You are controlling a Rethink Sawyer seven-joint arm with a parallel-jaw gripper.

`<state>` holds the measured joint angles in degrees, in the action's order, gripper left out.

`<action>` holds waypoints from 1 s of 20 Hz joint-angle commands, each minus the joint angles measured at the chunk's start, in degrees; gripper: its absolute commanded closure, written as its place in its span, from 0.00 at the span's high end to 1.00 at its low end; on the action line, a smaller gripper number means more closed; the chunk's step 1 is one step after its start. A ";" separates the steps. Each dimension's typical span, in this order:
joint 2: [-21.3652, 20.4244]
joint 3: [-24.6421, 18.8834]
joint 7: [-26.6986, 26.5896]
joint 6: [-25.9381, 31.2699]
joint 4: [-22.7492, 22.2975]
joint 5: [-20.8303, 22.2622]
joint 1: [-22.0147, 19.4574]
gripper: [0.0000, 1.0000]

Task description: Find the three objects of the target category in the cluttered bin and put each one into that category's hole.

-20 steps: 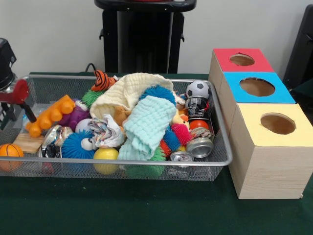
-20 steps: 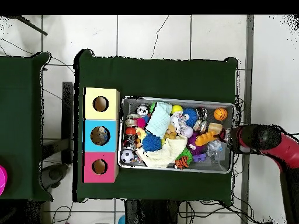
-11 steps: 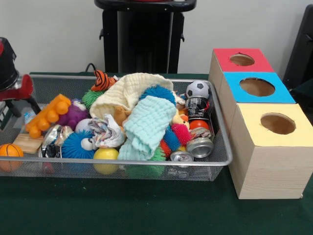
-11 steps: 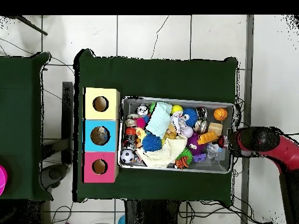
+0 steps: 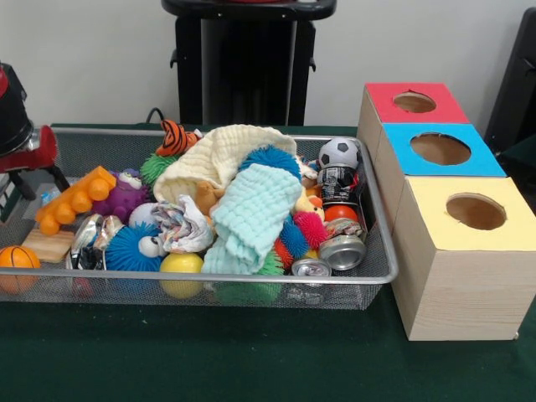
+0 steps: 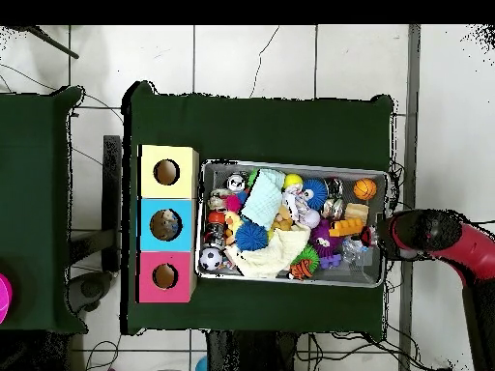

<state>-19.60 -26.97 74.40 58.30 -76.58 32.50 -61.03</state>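
Note:
A wire mesh bin (image 5: pixel 209 277) (image 6: pixel 290 163) is heaped with toys, cloths and cans. Right of it stand three boxes with holes: red (image 5: pixel 381 96) (image 6: pixel 184 290), blue (image 5: pixel 487 164) (image 6: pixel 185 208) and yellow (image 5: pixel 435 209) (image 6: pixel 185 189). In the bin lie a soccer ball (image 5: pixel 339 152) (image 6: pixel 211 259), a small basketball (image 5: pixel 17 256) (image 6: pixel 364 189), a yellow ball (image 5: pixel 182 264), crushed cans (image 5: pixel 342 251) and an orange block toy (image 5: pixel 74 199) (image 6: pixel 346 228). My gripper (image 5: pixel 25 157) (image 6: pixel 385 232) hangs at the bin's left end in the front view, beside the orange block toy.
A mint cloth (image 5: pixel 251 213) and a cream cloth (image 5: pixel 222 155) cover the middle of the heap. Blue spiky balls (image 5: pixel 132 249), a purple plush (image 5: pixel 124 197) and a tiger toy (image 5: pixel 176 136) lie around them. A black can (image 5: pixel 337 186) stands by the soccer ball.
The gripper has moved slightly inward from the bin's end. The orange block toy has sunk and shifted slightly towards that end.

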 commanded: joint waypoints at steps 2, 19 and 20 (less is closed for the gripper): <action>0.04 -1.81 -14.68 0.08 -2.52 4.20 0.51 1.00; 5.05 -0.84 -7.85 -7.58 -2.69 5.28 2.18 1.00; 5.35 -0.75 -7.82 -7.54 -2.28 5.30 2.31 1.00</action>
<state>-18.33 -27.01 74.40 55.32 -76.69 33.89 -60.51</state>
